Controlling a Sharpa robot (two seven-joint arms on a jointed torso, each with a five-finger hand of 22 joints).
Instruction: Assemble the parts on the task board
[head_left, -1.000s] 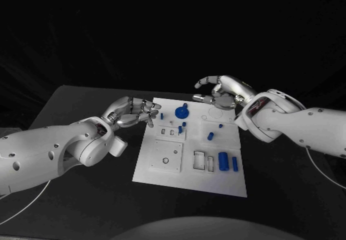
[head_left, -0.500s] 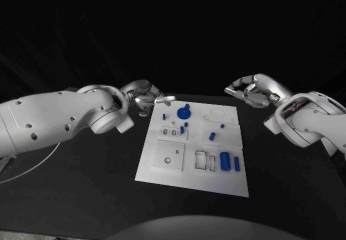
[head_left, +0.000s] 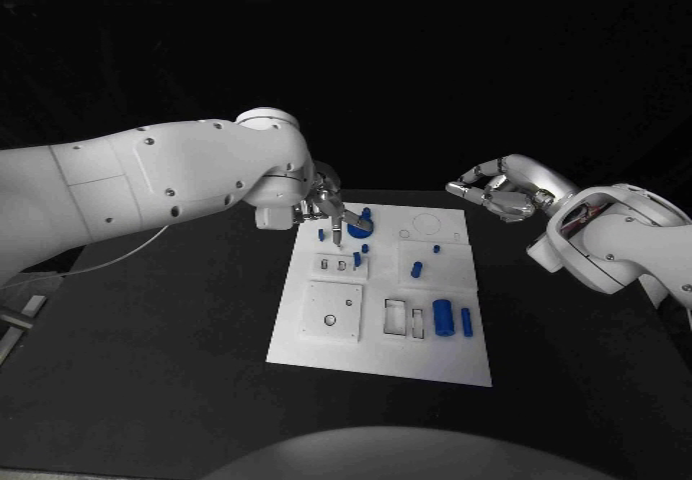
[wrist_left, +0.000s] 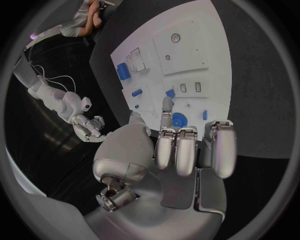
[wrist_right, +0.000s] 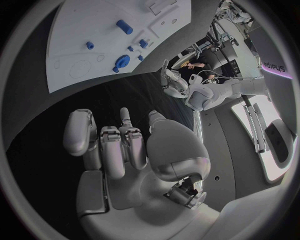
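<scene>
While both hands curl on nothing, left hand and right hand, one task board carries roughly eight blue parts.

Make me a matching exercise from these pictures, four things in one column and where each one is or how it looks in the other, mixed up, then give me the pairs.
Things:
1. left hand
2. right hand
3. task board
4. round blue part

Places or states:
A. white plate in the middle of the black table
B. off the board's far right corner, fingers curled, holding nothing
C. over the board's far left end, one of its fingers pointing down
D. on the board's far end, close beside the left hand's fingers

Pairs: 1-C, 2-B, 3-A, 4-D
</scene>
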